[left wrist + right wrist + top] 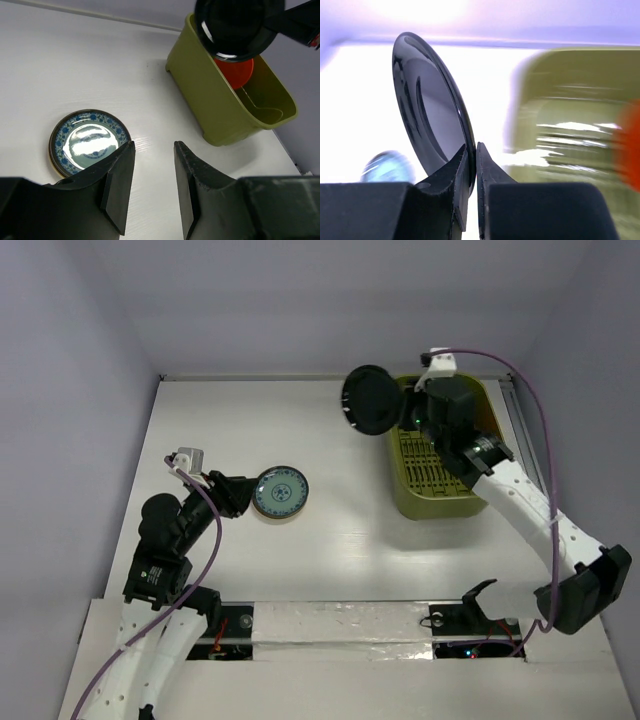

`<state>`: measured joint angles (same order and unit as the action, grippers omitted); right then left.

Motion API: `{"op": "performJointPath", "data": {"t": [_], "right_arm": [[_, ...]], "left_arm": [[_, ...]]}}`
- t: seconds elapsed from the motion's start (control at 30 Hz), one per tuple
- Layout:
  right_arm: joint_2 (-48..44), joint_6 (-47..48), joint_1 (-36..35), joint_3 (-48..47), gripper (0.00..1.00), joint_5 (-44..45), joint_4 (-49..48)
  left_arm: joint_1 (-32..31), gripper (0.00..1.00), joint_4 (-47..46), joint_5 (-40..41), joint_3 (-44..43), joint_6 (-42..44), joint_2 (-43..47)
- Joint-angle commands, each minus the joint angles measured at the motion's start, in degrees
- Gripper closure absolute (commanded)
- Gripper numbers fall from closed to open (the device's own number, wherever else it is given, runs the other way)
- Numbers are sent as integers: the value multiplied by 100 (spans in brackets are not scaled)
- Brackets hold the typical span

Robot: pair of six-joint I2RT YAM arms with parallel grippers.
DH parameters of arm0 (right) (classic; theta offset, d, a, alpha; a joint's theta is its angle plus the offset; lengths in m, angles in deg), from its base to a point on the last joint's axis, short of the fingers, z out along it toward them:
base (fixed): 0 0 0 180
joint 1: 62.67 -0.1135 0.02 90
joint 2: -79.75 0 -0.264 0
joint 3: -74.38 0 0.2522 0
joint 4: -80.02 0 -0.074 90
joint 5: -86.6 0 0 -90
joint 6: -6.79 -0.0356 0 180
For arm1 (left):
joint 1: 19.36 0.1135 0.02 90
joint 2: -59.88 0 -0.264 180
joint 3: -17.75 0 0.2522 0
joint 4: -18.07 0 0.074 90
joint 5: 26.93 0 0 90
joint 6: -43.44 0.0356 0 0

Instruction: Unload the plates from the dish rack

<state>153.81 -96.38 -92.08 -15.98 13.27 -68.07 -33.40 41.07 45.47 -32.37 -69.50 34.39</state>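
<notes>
My right gripper (398, 408) is shut on the rim of the black plate (368, 400) and holds it on edge in the air, just left of the olive-green dish rack (440, 490). In the right wrist view the fingers pinch the black plate (427, 100) at my gripper (472, 147). An orange-red plate (234, 72) stands inside the rack (210, 95). A round plate with a blue pattern and dark rim (280, 490) lies flat on the table. My left gripper (238, 492) is open and empty just beside it; it also shows in the left wrist view (152, 145), beside that plate (89, 140).
The white table (300, 430) is walled in on the left, back and right. A purple cable (535, 410) loops above the right arm. The rack sits near the table's right edge. A taped strip runs along the near edge.
</notes>
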Motion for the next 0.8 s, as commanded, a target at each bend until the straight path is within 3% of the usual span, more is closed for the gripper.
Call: {"op": "performJointPath", "data": {"t": [0.0,0.1,0.37,0.77], "right_arm": [[345,-440,-494,338,100,-1665,-1111],[889,-765,-776,348,100,-2377,-1559],[2356,-1415,-1673,224,100,-2782,-2385],[3263,-1724,-1796,295,95,-2467,-2572]], "left_arm": [[77,66,-291,-59,24,18,-8],[77,66,-291,-68,24,26,-25],[77,66,-291,-68,24,26,27],[77,66,-273,-68,24,26,62]]}}
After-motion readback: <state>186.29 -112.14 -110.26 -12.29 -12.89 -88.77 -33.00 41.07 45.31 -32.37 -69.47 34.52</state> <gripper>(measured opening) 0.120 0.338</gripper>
